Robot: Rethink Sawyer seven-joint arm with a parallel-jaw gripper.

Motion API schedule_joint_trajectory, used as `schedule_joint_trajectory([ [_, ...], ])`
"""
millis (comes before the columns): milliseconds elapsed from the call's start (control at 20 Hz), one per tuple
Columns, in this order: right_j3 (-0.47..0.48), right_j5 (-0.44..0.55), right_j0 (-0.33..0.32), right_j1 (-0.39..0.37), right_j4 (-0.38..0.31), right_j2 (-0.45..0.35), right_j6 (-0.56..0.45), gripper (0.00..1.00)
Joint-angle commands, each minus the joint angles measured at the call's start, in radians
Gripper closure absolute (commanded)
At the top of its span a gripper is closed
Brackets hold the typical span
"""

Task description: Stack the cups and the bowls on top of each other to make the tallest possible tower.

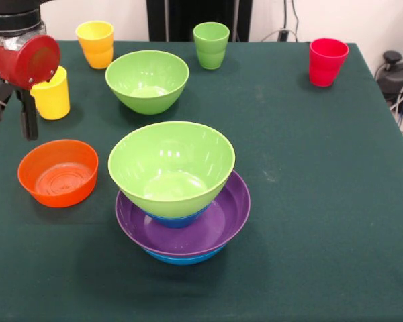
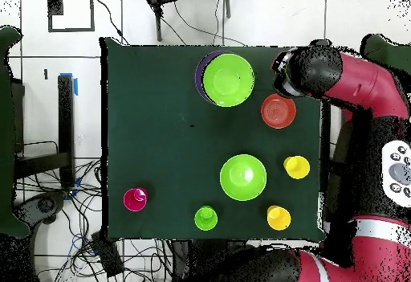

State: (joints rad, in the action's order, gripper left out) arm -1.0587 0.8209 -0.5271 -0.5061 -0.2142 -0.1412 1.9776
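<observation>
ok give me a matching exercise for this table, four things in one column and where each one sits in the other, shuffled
Things:
1. red cup
2. small orange bowl
3. purple bowl
4. yellow cup

Places, as the front view shows them:
A. in the tower, under a small blue bowl
B. alone near the far right corner
C. far left, partly behind the red arm
D. on the cloth left of the tower

Pairs: 1-B, 2-D, 3-A, 4-C

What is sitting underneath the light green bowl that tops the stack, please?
Under the light green bowl a small blue bowl peeks out, resting in the purple bowl, which sits in a large blue bowl. Their insides are mostly covered.
</observation>
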Motion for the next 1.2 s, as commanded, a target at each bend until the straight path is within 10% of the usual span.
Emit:
schedule_joint_trajectory([
  [50,0.087,0.134,0.036,0.094,0.012,0.028,0.141,0.00],
  [1200,-0.015,0.064,0.043,0.101,0.037,0.035,0.019,0.00],
])
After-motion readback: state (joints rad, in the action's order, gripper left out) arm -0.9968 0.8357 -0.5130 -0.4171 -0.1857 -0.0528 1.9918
